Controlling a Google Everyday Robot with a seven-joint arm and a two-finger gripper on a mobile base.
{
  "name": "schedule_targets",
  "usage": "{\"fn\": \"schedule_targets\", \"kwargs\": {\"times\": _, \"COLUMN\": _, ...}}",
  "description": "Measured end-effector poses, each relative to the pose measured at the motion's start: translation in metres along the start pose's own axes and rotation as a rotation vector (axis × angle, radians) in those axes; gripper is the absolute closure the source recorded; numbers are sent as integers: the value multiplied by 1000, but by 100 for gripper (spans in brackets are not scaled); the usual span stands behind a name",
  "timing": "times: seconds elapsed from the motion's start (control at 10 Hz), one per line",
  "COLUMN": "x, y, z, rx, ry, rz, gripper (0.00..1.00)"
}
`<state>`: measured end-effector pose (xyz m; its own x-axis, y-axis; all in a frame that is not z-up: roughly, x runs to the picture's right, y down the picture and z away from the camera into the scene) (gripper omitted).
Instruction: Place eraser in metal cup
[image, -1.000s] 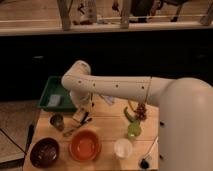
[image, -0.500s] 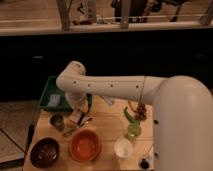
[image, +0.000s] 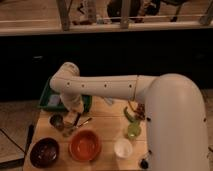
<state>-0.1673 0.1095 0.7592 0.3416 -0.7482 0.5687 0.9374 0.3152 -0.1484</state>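
The small metal cup (image: 56, 120) stands on the wooden table (image: 107, 125) near its left edge. My gripper (image: 71, 121) hangs from the white arm (image: 100, 89) and is well above the table, just right of the cup and close to it. A small pale thing at the gripper may be the eraser (image: 76, 118), but I cannot tell whether it is held. A dark thin object (image: 84, 121) lies on the table just right of the gripper.
An orange bowl (image: 85, 145) and a dark brown bowl (image: 44, 152) sit at the front. A white cup (image: 123, 148), a green object (image: 132, 130) and a dark red cluster (image: 141, 111) sit to the right. A green tray (image: 49, 102) is behind the cup.
The arm's elbow has swung left and the gripper has moved left, closer to the metal cup.
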Motion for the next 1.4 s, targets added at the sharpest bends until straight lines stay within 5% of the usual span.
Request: {"fn": "schedule_targets", "kwargs": {"times": 1.4, "x": -15, "y": -33, "z": 18, "rx": 3, "ry": -37, "rz": -82, "gripper": 97}}
